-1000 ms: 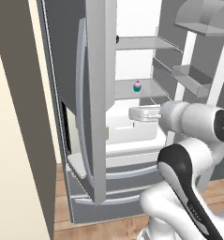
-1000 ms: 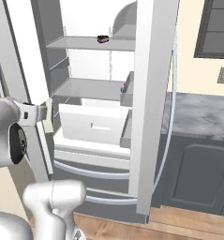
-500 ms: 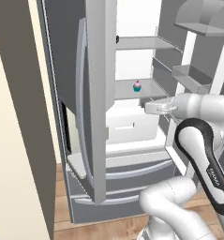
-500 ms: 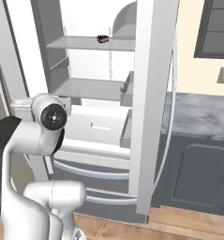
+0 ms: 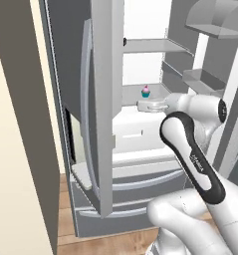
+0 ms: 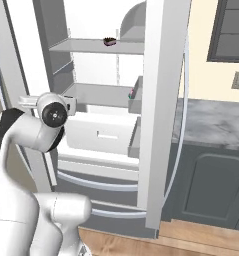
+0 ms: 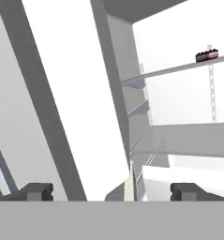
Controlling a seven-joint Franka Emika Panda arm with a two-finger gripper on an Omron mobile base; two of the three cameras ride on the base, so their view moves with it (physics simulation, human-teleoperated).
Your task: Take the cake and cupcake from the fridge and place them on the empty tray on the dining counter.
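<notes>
1. A white robot arm reaches into the open fridge (image 5: 98, 149), its French doors swung wide and the pale interior lit

2. The gripper (image 7: 111, 191) has its jaws spread wide with nothing between them; its two dark fingertips (image 7: 36, 191) rise at the bottom of the hand view, pointed up at the shelves

3. In the left base view the hand (image 5: 153, 104) sits level with the lower shelf, just in front of the cupcake (image 5: 146, 91)

4. The cupcake, pink frosting over a teal wrapper, stands upright on the lower shelf (image 6: 98, 93); in the right base view it peeks out from behind the door post (image 6: 132, 93)

5. The cake (image 6: 109, 41), a small low slab, dark on top in this light, rests on the upper shelf (image 6: 86, 46), well above the hand; the hand view catches it high at the right (image 7: 206, 55)

6. Below the lower shelf a white drawer (image 6: 103, 134) sits shut, and under it the fridge's two grey outer drawers (image 5: 135, 199)

7. To the right of the fridge, a grey marbled counter (image 6: 216, 122) tops dark cabinet fronts, beneath a dark-framed window (image 6: 233, 30) in the cream wall
</notes>
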